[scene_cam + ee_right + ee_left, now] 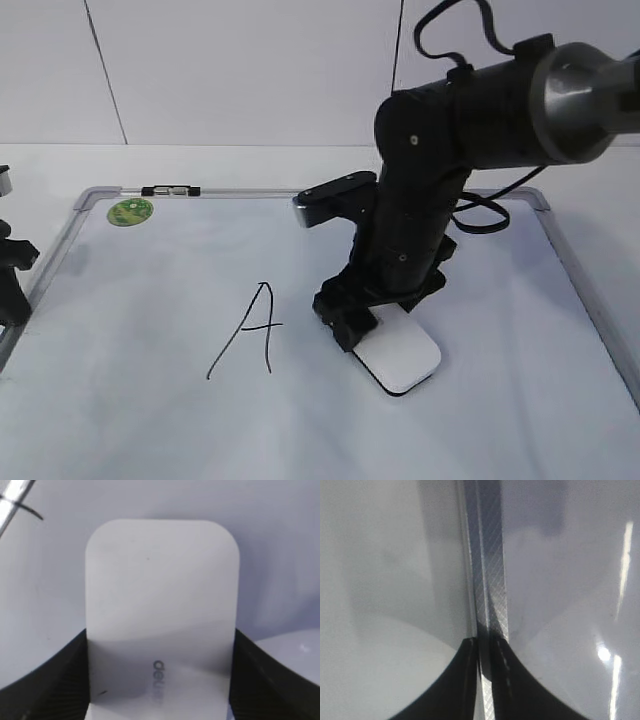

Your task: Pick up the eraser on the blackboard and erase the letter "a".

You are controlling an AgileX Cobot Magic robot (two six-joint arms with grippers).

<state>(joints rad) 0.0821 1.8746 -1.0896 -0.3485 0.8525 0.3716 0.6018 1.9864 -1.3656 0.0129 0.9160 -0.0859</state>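
Observation:
The white eraser [405,362] lies flat on the blackboard [150,410], right of centre. My right gripper [350,325] is shut on the eraser; in the right wrist view its black fingers [160,680] press both long sides of the eraser [160,595]. A tall capital "A" [255,330] is drawn left of the eraser. The lowercase letter "a" is not visible; the right arm hides part of the board. My left gripper [10,290] is at the board's left edge, shut on the grey frame [490,570].
A round green sticker [130,211] is at the board's back left corner. A black clip [170,190] sits on the top frame. A black cable [485,215] hangs behind the right arm. A short dark stroke [31,511] shows at the upper left of the right wrist view.

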